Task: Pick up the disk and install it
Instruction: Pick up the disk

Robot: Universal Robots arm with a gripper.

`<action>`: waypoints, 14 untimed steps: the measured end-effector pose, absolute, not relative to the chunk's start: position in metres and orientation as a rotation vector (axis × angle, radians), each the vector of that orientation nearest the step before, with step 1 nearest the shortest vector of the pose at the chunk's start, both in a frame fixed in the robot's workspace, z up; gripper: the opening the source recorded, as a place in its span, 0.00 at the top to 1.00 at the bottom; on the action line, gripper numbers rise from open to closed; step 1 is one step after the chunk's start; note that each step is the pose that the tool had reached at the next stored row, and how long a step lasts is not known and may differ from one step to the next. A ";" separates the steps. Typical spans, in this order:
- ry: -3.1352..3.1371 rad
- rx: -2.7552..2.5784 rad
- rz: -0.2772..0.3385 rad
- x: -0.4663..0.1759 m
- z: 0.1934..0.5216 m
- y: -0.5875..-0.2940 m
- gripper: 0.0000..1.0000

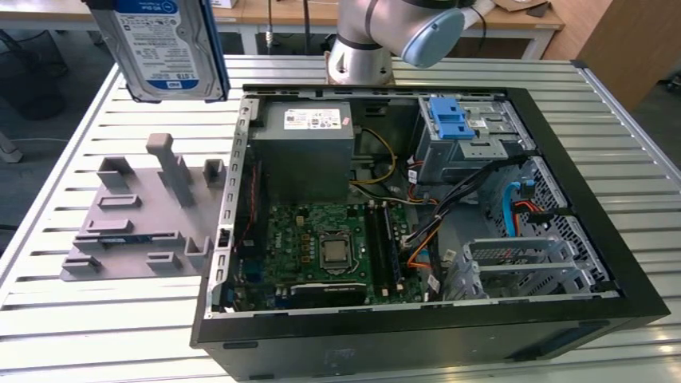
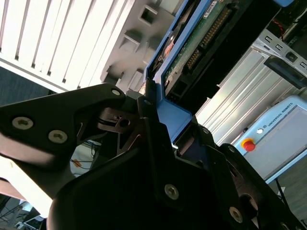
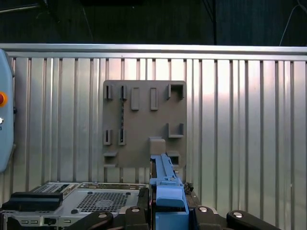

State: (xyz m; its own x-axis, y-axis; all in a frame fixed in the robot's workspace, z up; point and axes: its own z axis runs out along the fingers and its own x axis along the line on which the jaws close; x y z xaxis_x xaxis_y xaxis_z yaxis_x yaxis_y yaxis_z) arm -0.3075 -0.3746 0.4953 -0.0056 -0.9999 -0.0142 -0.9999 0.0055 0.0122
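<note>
The disk (image 1: 165,48) hangs upright in the air above the table's far corner, at the exterior view's upper left. Its white-and-blue label faces the camera and blue carrier rails run down its edges. In the second wrist view my gripper (image 2: 160,122) is shut on the disk's blue frame (image 2: 175,115), and the drive's green circuit board (image 2: 192,43) extends away from the black fingers (image 2: 120,120). In the first wrist view the blue carrier edge (image 3: 165,189) stands between the gripper (image 3: 168,211) fingers, above the grey fixture plate (image 3: 144,124).
An open black computer case (image 1: 426,319) lies on the slatted metal table (image 1: 639,136). It holds a grey power-supply box (image 1: 309,152), a motherboard (image 1: 330,247) and a drive bay with a blue latch (image 1: 452,120). A grey holder plate (image 1: 139,215) lies beside it, and the arm's base (image 1: 362,48) stands behind.
</note>
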 end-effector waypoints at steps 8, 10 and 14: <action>2.227 -2.214 0.029 -0.300 0.495 -0.379 0.64; 2.226 -2.214 0.029 -0.297 0.495 -0.382 0.64; 2.227 -2.214 0.030 -0.287 0.495 -0.388 0.64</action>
State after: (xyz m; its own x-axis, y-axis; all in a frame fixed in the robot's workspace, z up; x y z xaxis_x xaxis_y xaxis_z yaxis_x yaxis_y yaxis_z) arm -0.2866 -0.3881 0.4949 -0.0058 -0.9999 -0.0142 -0.9999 0.0056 0.0126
